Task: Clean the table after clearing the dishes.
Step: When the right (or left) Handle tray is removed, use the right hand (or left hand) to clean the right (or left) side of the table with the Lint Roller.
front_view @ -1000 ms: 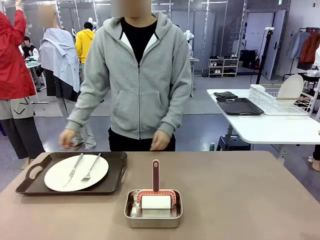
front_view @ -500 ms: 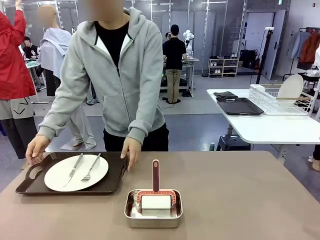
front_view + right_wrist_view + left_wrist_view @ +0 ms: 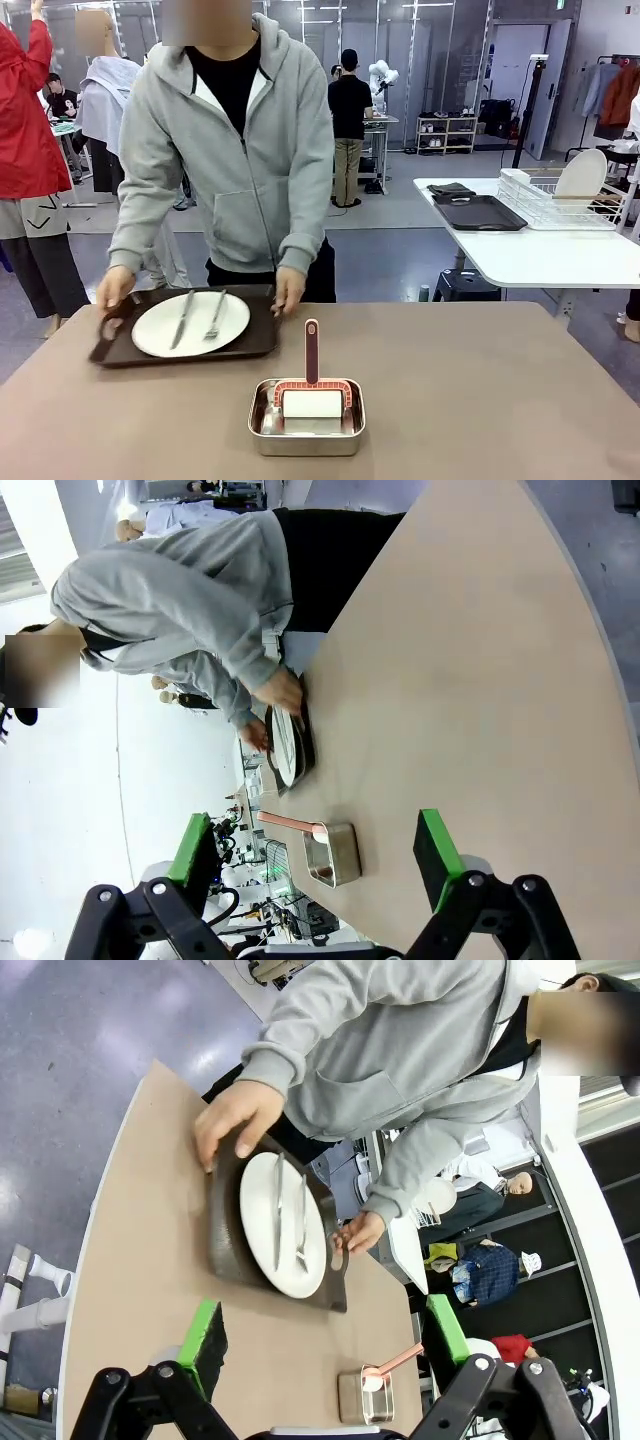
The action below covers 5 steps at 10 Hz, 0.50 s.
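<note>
On the far left of the taupe table, a person in a grey hoodie holds a dark brown tray with both hands, one at each end. The tray is tilted and raised slightly off the tabletop. It carries a white plate with a fork and a knife. In the left wrist view my left gripper stands open above the table, well short of the tray and plate. My right gripper is open too, far from the tray.
A steel pan holding a white roller with a red handle stands at the near middle of the table. A white side table with a dish rack and a dark tray stands behind on the right. Other people stand at the back left.
The person stepped to the left, took the tray by both ends and lifted it up and back toward the far edge. The pan and roller have not moved.
</note>
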Available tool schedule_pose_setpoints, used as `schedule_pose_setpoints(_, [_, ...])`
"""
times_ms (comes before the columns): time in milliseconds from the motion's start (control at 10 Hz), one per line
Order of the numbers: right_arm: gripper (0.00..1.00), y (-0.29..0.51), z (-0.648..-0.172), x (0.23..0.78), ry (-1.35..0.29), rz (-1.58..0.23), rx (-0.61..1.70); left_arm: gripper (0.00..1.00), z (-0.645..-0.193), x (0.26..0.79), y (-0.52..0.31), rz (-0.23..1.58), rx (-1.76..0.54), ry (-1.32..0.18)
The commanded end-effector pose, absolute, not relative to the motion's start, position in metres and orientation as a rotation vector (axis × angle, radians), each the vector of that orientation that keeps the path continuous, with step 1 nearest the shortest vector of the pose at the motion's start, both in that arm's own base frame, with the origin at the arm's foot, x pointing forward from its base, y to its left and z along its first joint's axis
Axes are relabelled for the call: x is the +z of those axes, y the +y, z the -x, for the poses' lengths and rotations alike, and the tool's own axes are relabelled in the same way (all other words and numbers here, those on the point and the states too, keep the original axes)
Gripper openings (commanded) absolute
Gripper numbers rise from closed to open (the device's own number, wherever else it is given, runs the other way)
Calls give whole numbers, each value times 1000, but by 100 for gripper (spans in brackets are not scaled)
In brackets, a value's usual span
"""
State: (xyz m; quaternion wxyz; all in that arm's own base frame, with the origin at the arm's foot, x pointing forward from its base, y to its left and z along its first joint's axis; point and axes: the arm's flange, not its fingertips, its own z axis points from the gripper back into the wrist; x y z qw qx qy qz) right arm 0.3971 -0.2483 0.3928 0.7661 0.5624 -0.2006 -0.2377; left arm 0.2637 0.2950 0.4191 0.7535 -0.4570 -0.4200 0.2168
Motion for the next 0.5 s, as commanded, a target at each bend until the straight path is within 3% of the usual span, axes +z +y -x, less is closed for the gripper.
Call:
schedule_pose_setpoints(0, [100, -247, -394, 396, -424, -1223, -512, 100, -262, 420, 297, 1013, 471, -932])
schedule_pose_setpoints(400, [100, -247, -394, 396, -424, -1223, -512, 100, -262, 420, 297, 1013, 471, -932])
